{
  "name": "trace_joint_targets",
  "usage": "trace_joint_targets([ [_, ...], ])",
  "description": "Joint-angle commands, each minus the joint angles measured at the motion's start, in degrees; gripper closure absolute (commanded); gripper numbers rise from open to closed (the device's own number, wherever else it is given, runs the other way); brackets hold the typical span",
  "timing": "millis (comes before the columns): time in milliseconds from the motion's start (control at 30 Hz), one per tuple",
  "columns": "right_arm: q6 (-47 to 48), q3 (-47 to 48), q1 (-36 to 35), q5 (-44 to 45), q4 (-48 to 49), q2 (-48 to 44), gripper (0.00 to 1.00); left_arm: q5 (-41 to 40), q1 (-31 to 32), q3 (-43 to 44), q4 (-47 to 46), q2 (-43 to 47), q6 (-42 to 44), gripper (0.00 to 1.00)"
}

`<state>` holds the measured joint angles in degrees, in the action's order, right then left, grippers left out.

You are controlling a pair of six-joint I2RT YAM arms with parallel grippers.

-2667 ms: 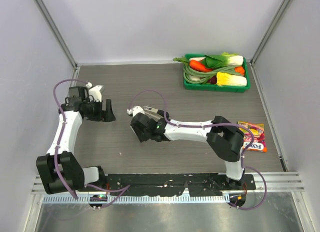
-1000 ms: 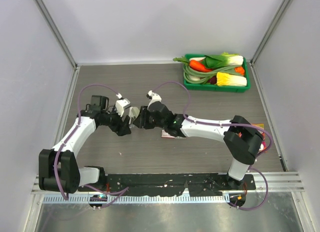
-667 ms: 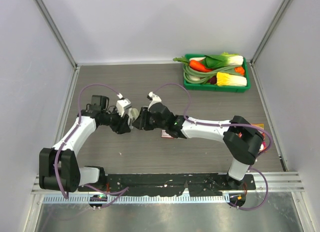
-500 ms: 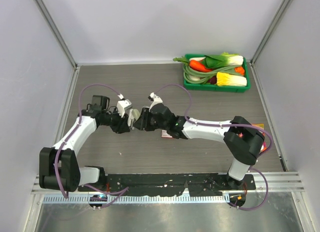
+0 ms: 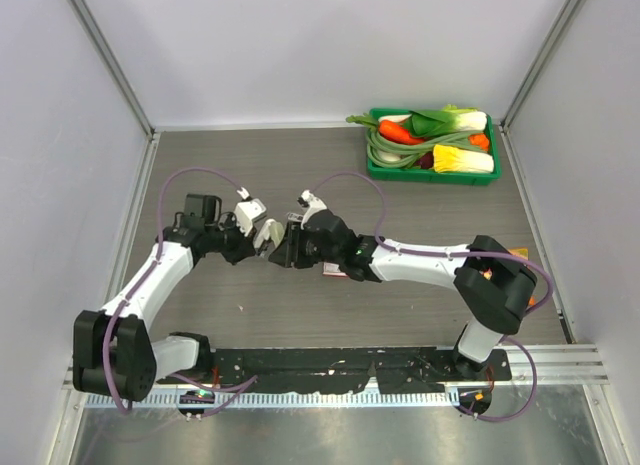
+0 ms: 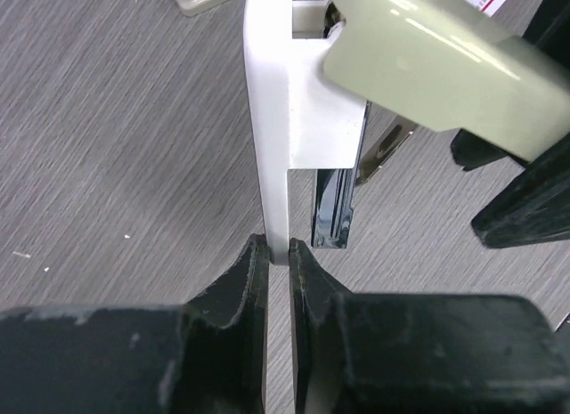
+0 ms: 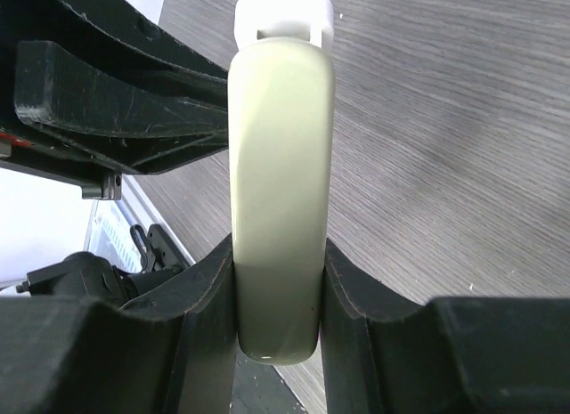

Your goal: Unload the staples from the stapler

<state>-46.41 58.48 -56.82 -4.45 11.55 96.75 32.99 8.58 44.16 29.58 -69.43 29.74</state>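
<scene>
Both claws now together at stapler

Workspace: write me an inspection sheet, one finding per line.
Surface: dark grey wood-grain tabletop, no spills seen.
Job's things: small beige-topped, white-based stapler held between both claws, hinged open; staples cannot be made out.
Clutter: green tray of toy vegetables, rear right; flat pink-and-white box under the right arm.
Grippers: left claw shut on the stapler's white base; right claw shut on its beige top.
Cables: purple cables loop above both arms.
Surroundings: pale walls, metal corner posts.
</scene>
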Motion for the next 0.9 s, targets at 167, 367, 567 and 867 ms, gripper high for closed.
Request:
trace_joint_targets([
  [167,6.2,-1.2,0.0,-4.7,-0.5,-5.3,0.88,-11.1,4.0,-4.1,-10.1,2.5,1.7,1.00],
  [367,14.0,-1.8,0.0,-4.3,-5.6,-6.5,0.89,-19.7,5.6,-9.1,-18.1,2.5,5.4,1.00],
  [567,20.6,-2.1,-1.2,-0.7,-8.4,-7.0,0.91,-24.0,6.2,-10.4,-22.6,2.0,5.9,1.00],
  [867,28.7,-2.8,-5.6,10.1,-7.9,-7.8,0.98,-30.7,9.2,-13.7,-28.3,2.4,7.8,1.00],
])
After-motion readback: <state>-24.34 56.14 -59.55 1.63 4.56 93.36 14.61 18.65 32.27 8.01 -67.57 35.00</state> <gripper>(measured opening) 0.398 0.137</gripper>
